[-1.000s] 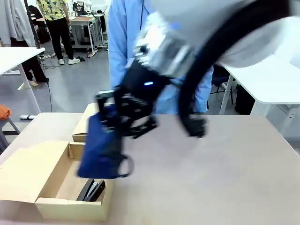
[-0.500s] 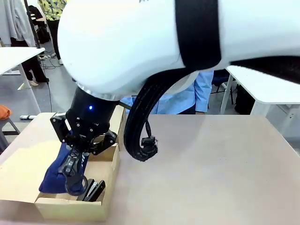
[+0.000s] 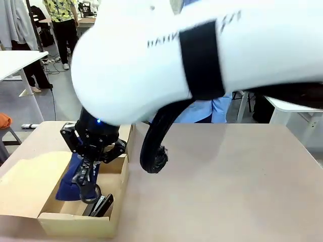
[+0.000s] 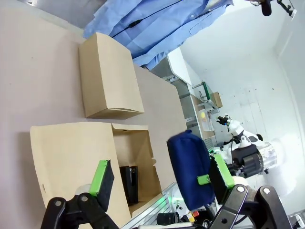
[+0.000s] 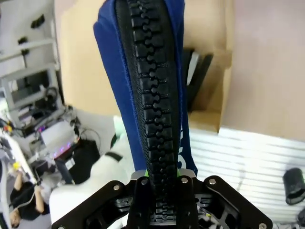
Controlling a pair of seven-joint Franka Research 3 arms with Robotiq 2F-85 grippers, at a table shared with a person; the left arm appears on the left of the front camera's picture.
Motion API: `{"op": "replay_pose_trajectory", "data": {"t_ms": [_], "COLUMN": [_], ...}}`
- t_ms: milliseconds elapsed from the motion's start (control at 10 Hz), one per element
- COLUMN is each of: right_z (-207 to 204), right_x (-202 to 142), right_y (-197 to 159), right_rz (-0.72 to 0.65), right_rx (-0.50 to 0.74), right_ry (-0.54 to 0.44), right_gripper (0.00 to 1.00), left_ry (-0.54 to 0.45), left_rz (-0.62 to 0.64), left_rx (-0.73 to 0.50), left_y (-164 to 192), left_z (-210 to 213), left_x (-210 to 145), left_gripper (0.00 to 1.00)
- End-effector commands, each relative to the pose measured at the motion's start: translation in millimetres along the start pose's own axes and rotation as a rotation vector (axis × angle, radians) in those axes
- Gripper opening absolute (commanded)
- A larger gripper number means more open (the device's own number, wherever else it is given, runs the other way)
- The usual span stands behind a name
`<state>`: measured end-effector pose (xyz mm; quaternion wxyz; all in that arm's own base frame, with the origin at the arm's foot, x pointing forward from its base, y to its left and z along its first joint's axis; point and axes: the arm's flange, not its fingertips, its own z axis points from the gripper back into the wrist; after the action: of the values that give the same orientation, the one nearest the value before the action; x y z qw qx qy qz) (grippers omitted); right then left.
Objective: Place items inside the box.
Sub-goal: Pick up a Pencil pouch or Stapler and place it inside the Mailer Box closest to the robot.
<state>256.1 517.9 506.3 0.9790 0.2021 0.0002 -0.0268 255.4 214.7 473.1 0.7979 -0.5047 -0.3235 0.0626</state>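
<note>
Placing step under way: right fingers (image 3: 84,172) clenched on navy pouch (image 3: 68,182), which hangs zipper-up into open box (image 3: 75,222), just beside black stapler (image 3: 101,205). Left fingers (image 4: 102,177) spread, empty. Next: lower pouch flat beside stapler, then release.

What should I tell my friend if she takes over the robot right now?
Right pincer: shut on the navy blue zip pencil pouch, gripping its zipper edge, with the pouch hanging down into the open cardboard box.
Left pincer: open, holding nothing, apart from the box.
Done: the black stapler lies inside the box.
Left: probably lower the pouch in beside the stapler, let go, then lift the arm clear.
</note>
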Motion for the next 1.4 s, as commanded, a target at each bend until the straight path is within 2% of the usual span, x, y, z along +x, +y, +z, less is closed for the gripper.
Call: {"op": "replay_pose_trajectory", "data": {"t_ms": [0, 300, 600, 900, 1200, 1300], "right_z": [-21.1, -66.9, -108.0, -132.4, -141.4, -140.6], "right_x": [16.4, 33.7, 52.8, 56.1, 62.3, 63.1], "right_y": [22.0, 24.1, 20.7, 16.3, 7.1, 4.0], "right_rz": [-0.052, -0.018, -0.052, -0.072, -0.083, -0.092], "right_rx": [-0.025, -0.055, -0.112, -0.156, -0.131, -0.122], "right_ry": [-0.057, -0.025, 0.019, 0.03, 0.072, 0.079], "right_gripper": [0.08, 0.08, 0.08, 0.08, 0.08, 0.37], "left_ry": [-0.012, -0.012, -0.012, -0.012, -0.012, -0.012], "left_rz": [-0.017, -0.017, -0.017, -0.017, -0.017, -0.017], "left_rx": [-0.019, -0.019, -0.019, -0.019, -0.019, -0.019], "left_y": [-1.1, -1.1, -1.1, -1.1, -1.1, -1.1], "left_z": [-0.5, -0.5, -0.5, -0.5, -0.5, -0.5], "left_x": [-0.9, -0.9, -0.9, -0.9, -0.9, -0.9], "left_gripper": [1.0, 1.0, 1.0, 1.0, 1.0, 1.0]}}
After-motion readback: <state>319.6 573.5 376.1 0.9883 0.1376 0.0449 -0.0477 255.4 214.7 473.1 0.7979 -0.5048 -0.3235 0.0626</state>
